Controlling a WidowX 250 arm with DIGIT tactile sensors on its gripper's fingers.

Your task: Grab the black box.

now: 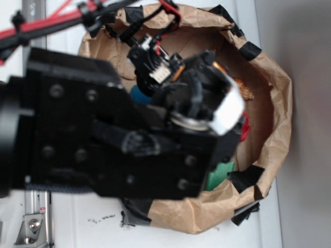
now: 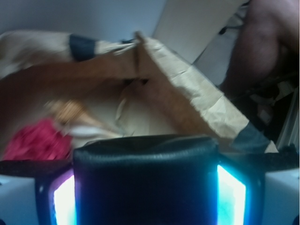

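In the wrist view the black box (image 2: 145, 164), dark with a rounded top edge, fills the whole gap between my two glowing finger pads (image 2: 63, 201). My gripper (image 2: 146, 199) is shut on it, with a pad pressed to each side. In the exterior view my arm (image 1: 129, 134) hangs over the brown paper bag (image 1: 269, 82) and hides both the fingers and the box. Whether the box rests on the bag floor or hangs above it cannot be told.
The paper bag's crumpled wall (image 2: 187, 89) with black tape patches (image 2: 82, 46) rises close ahead. Inside lie a red thing (image 2: 35, 140), an orange thing (image 1: 243, 89), a green block (image 1: 220, 174) and a blue ball (image 1: 138, 94). A person's leg (image 2: 262, 42) stands beyond the bag.
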